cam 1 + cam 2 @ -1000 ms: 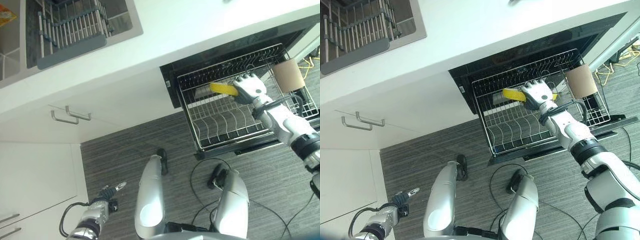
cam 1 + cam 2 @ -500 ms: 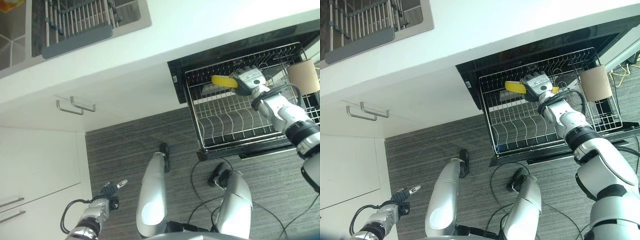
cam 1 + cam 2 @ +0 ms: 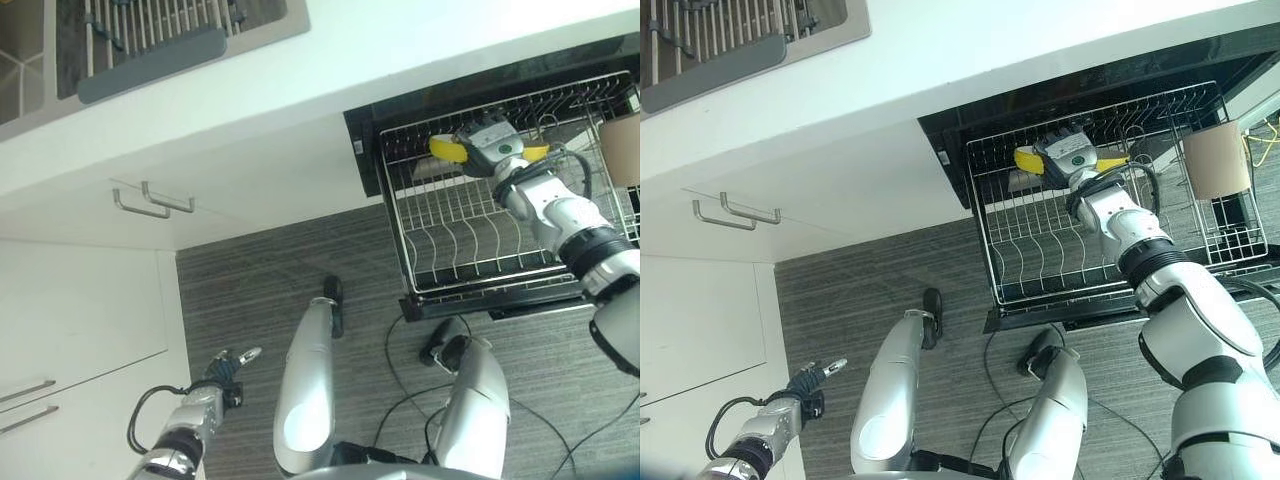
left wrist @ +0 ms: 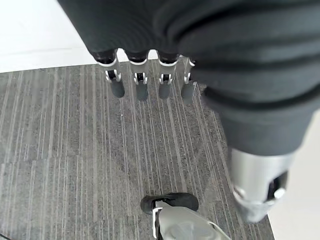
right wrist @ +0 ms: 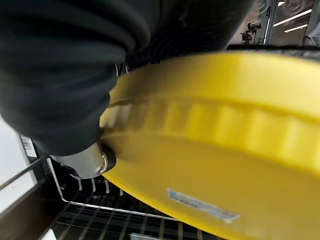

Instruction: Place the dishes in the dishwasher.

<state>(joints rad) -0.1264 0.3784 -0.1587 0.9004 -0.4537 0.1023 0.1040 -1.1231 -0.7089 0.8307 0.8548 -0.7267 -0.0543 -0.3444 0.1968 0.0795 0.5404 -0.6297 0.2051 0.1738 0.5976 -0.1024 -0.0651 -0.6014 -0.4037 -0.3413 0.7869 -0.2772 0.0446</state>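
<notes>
A yellow plate (image 3: 447, 150) is held tight in the curled fingers of the right hand (image 3: 490, 146), just above the back of the dishwasher rack (image 3: 470, 235). It is not yet set down. The left hand (image 3: 222, 364) is kept open and empty.

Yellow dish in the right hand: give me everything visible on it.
The yellow dish is a round, plastic-looking plate or shallow bowl with a ribbed rim and a small pale sticker underneath. The right hand holds it near edge-on over the rear of the pulled-out dishwasher rack, its rim showing on both sides of the hand. Whether it touches the wires is unclear.
</notes>
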